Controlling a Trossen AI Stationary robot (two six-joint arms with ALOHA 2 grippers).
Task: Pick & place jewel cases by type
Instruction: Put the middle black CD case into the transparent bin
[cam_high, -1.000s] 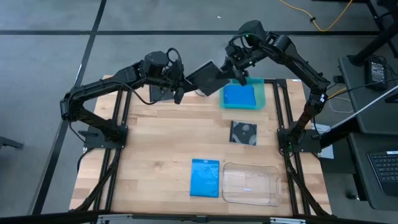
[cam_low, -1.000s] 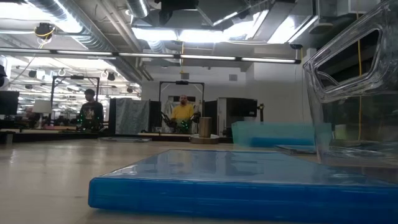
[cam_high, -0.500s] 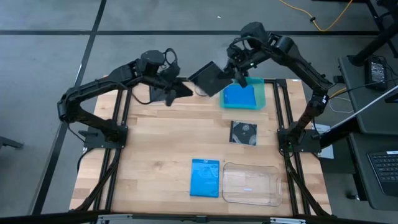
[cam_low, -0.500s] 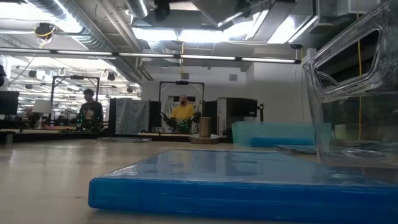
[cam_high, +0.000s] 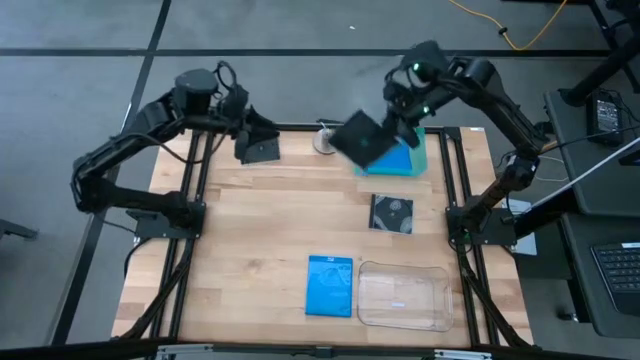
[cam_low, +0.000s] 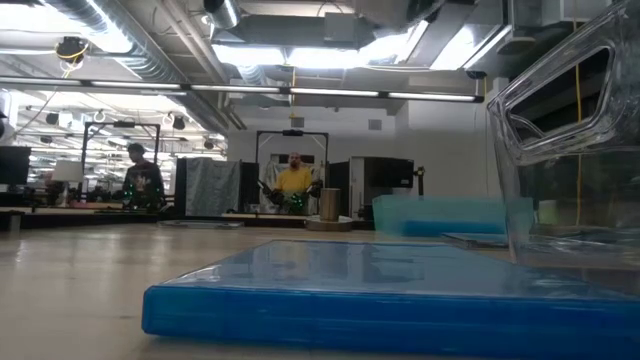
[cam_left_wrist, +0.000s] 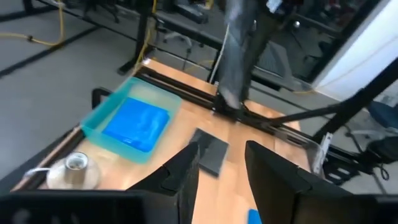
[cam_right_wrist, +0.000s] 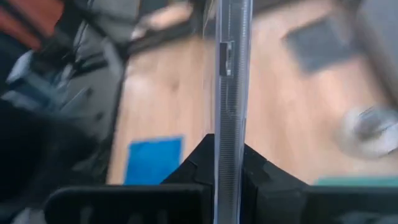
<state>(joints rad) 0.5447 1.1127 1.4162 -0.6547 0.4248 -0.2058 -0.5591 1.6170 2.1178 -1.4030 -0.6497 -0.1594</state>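
Holding a dark jewel case (cam_high: 366, 138) clamped edge-on, our right gripper (cam_high: 398, 128) hangs at upper centre over the teal tray (cam_high: 418, 150). Our left gripper (cam_high: 258, 146), upper left, shows fingers (cam_left_wrist: 186, 177) apart, empty.

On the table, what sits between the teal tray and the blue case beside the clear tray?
High view: one dark jewel case lies flat between the teal tray and the blue jewel case; otherwise bare wood.
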